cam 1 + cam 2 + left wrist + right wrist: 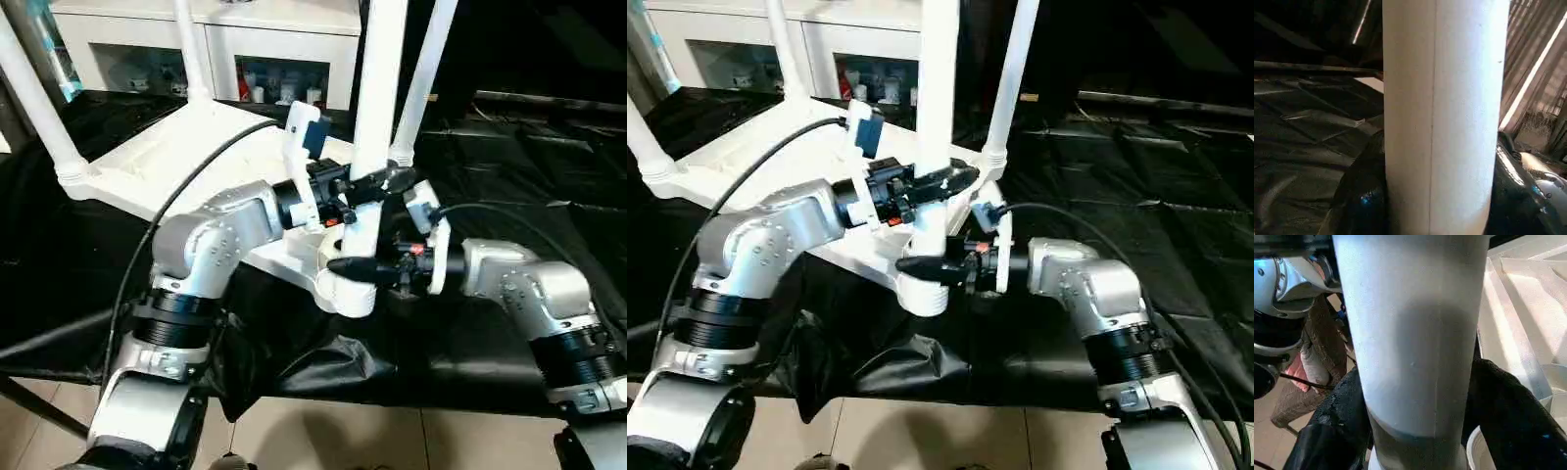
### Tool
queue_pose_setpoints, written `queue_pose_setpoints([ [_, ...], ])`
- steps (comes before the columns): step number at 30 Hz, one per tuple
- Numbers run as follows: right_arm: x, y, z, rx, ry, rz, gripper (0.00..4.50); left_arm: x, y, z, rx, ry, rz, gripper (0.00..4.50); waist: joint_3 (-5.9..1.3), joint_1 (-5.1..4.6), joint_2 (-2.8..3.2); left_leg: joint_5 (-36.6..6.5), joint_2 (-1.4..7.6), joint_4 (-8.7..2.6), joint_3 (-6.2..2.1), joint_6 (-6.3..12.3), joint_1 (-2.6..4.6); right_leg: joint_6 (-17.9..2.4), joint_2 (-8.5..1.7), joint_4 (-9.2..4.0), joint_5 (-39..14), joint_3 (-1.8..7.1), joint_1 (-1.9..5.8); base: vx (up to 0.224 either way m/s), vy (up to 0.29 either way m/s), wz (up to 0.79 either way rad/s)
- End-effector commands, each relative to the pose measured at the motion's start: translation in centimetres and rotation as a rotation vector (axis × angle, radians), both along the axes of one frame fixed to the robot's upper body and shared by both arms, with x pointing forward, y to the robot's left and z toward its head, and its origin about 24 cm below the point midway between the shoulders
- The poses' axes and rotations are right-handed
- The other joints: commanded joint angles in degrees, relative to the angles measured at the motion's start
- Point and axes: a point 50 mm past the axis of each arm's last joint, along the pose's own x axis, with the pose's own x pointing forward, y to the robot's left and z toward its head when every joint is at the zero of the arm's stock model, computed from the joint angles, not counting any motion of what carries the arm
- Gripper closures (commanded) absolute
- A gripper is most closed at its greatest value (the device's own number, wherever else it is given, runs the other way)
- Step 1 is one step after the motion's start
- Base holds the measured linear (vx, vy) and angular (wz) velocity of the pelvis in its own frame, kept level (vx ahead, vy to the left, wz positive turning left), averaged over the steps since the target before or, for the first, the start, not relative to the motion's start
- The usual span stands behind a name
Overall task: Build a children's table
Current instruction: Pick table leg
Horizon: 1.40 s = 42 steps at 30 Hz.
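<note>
Plainly unlabelled, the leg [939,117] is clamped by both hands [942,182] [933,264].

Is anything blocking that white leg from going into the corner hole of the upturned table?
Nothing visible does. The leg stands upright with its foot at the near corner socket of the tabletop. The left gripper and right gripper flank it above the socket.

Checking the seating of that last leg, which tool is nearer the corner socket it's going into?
Right. The right tool grips the near leg just above the near corner socket; the left tool holds the same leg higher up.
</note>
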Motion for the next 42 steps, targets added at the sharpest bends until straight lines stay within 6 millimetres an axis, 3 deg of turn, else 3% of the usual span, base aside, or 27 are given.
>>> queue_pose_setpoints([
  [1,0.0,-0.1,0.7,0.006,-0.020,0.007,1.52,0.2,-0.3,0.7,0.003,-0.028,-0.007,2.64,-5.01,0.28,-0.73,-6.25,0.49,-3.39,0.32,2.25,0.61,-10.37,-2.60,-3.76,-13.03,1.84,4.22,0.000,0.000,0.00],
  [11,-0.2,-0.2,0.2,-0.021,0.001,0.016,1.52,0.0,-0.4,0.7,0.000,-0.038,-0.023,2.64,-4.99,0.28,-0.75,-6.31,0.48,-3.39,0.30,2.12,0.56,-10.21,-2.61,-3.78,-13.41,1.82,4.23,0.000,0.000,0.00],
  [23,-0.2,-0.2,0.0,-0.016,0.019,0.022,2.51,-0.5,-0.9,0.5,0.004,-0.033,-0.069,2.64,-5.00,0.30,-0.57,-6.33,0.49,-3.39,0.28,2.11,0.56,-10.32,-2.61,-3.77,-13.28,1.81,4.22,0.000,0.000,0.00],
  [37,-0.3,-0.4,-0.2,-0.018,0.019,0.018,2.55,-0.5,-1.2,0.4,0.002,-0.039,-0.059,2.64,-5.03,0.26,-0.70,-6.68,0.48,-3.38,0.27,2.06,0.58,-10.52,-2.58,-3.80,-13.02,1.79,4.29,0.000,0.000,0.00],
  [39,-0.4,-0.3,-0.2,-0.016,0.018,0.019,2.55,-0.5,-1.1,0.3,-0.001,-0.027,-0.056,2.08,-5.04,0.30,-0.64,-6.54,0.50,-3.36,0.26,2.09,0.57,-10.53,-2.62,-3.79,-12.96,1.81,4.28,0.000,0.000,0.00],
  [42,-0.3,-0.2,-0.1,-0.005,0.015,0.022,2.56,-0.5,-1.1,0.1,-0.025,-0.019,-0.048,1.90,-4.98,0.30,-0.72,-6.56,0.48,-3.37,0.28,2.17,0.51,-10.41,-2.61,-3.84,-13.46,1.79,4.27,0.000,0.000,0.00],
])
